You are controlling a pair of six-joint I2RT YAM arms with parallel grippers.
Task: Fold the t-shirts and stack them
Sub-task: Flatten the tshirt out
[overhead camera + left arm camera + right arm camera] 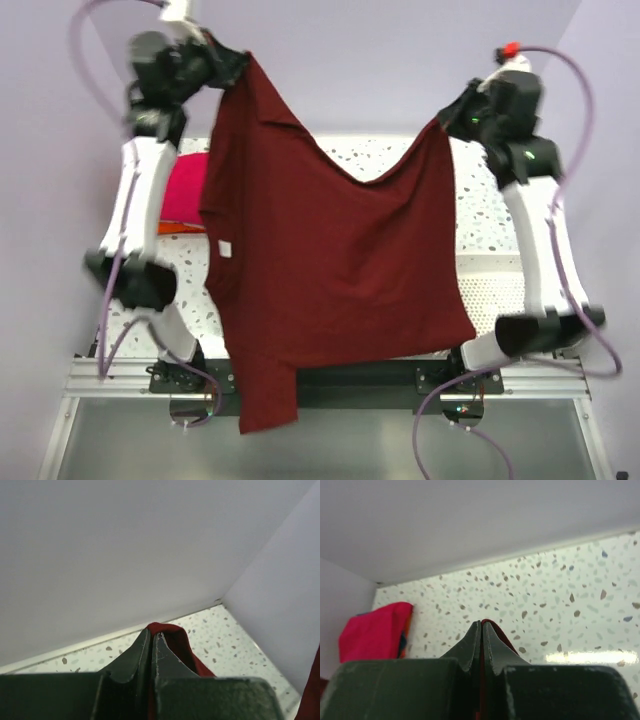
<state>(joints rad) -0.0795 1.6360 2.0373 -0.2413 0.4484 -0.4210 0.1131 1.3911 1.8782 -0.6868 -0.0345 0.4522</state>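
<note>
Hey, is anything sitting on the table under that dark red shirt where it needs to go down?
Nothing visible, though the maroon shirt hides most of the table below it. The folded pink shirt lies at its left edge, the white basket at its right.

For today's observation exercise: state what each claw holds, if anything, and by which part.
Both pinch the maroon t-shirt, spread between them: the left claw grips one end of its upper edge, the right claw the other end.

Dark maroon t-shirt (330, 250), magenta-pink shirt (185, 190) — white table (480, 212), speckled grey
</note>
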